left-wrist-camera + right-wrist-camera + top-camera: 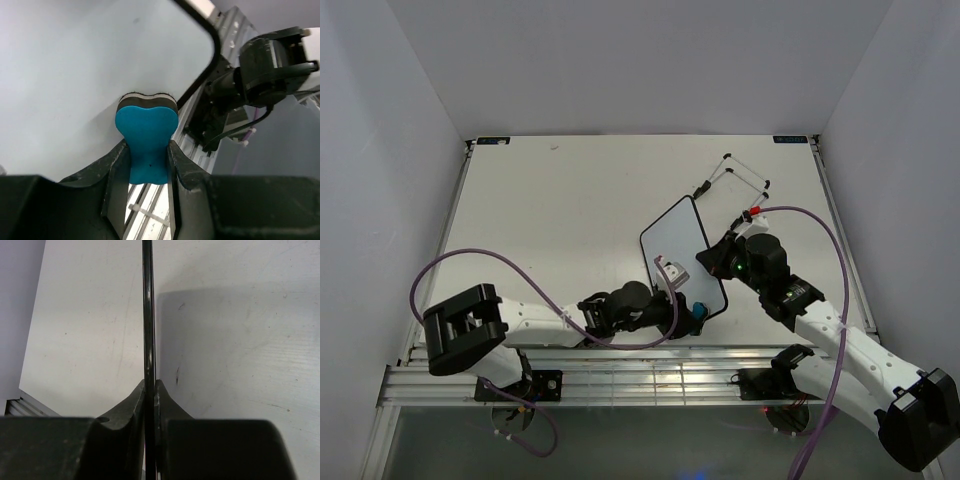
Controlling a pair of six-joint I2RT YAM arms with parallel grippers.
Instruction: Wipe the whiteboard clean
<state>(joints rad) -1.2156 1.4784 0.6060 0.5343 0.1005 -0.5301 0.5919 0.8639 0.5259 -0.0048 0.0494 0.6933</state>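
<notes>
The whiteboard [678, 247] is a small white board with a thin black frame, tilted up off the table near the middle right. Its face [75, 75] looks blank. My right gripper [712, 258] is shut on the board's right edge; the right wrist view shows that black edge [147, 315] end-on between the jaws. My left gripper [686, 308] is shut on a blue eraser [146, 142] with a dark felt pad [147, 101]. The pad presses against the board near its lower corner. The eraser also shows in the top view [699, 309].
A white wire stand [738, 176] with black feet lies on the table behind the board, at the back right. The table's near edge has metal rails [620, 375]. Purple cables [450, 270] loop beside both arms. White walls enclose the table.
</notes>
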